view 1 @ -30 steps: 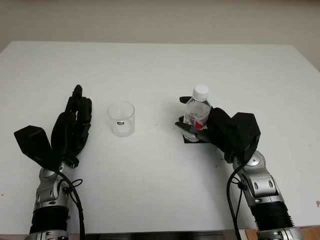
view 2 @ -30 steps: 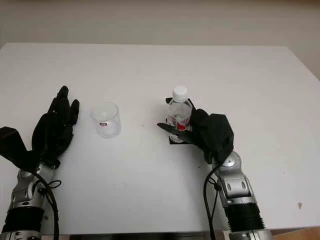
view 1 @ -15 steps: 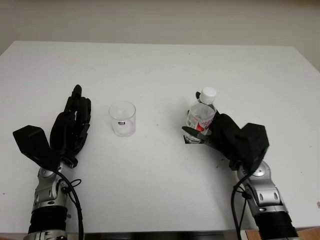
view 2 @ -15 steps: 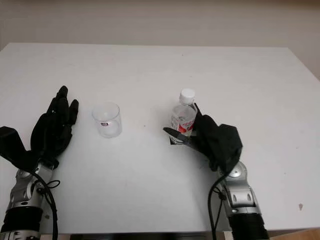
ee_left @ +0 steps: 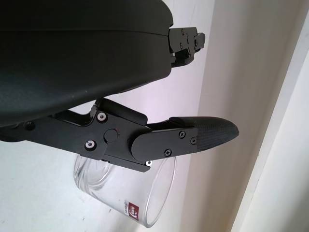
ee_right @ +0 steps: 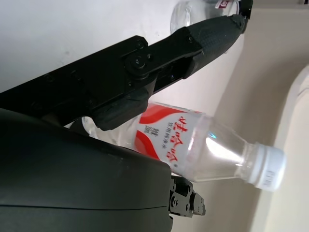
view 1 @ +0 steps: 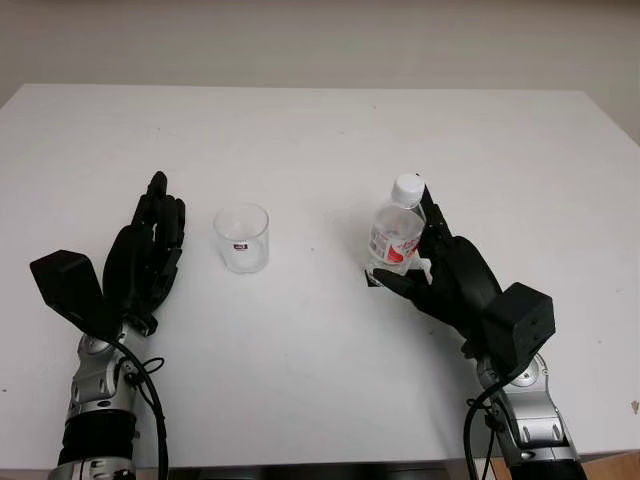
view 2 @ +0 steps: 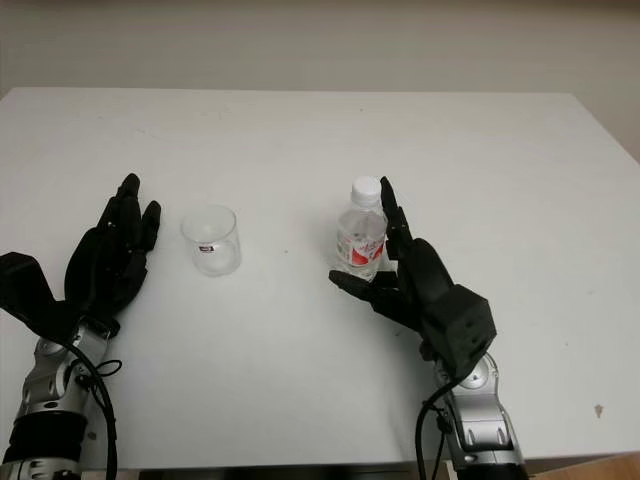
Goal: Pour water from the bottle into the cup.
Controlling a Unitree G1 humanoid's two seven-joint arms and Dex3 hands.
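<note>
Bottle point(ee_right: 183, 145) label – red, its characters unreadable – cup point(ee_left: 130, 193) sticker likewise.

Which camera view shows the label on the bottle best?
The right wrist view: the bottle is close there, and its red and white label can be seen plainly beside the right hand. In both eye views the bottle stands small on the table, its label partly hidden.

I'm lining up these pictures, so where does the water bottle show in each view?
Left eye view: bottle right of centre, beside the right hand.
Right eye view: bottle near centre.
Left wrist view: not in it.
Right wrist view: bottle mid-picture.
Shared landmark: the cup.
</note>
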